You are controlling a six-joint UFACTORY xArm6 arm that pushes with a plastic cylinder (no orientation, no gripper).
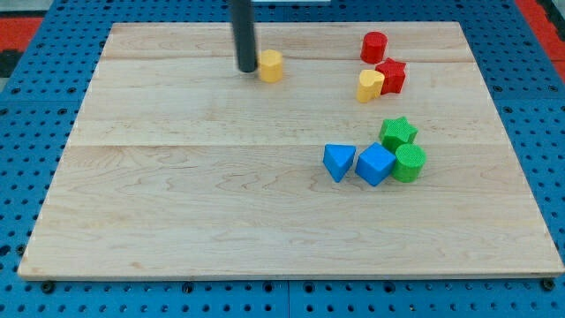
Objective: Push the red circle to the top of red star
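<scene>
The red circle (374, 46) stands near the view's top right, just above and slightly left of the red star (391, 76); the two look close or touching. A yellow heart (370, 86) leans against the star's left side. My tip (246, 69) is at the view's top centre, far to the left of the red blocks, right beside the left side of a yellow hexagon (271, 65).
A cluster sits at the view's right centre: a green star (398, 133), a green circle (409, 163), a blue cube (375, 164) and a blue triangle (338, 162). The wooden board (177, 203) lies on a blue pegboard.
</scene>
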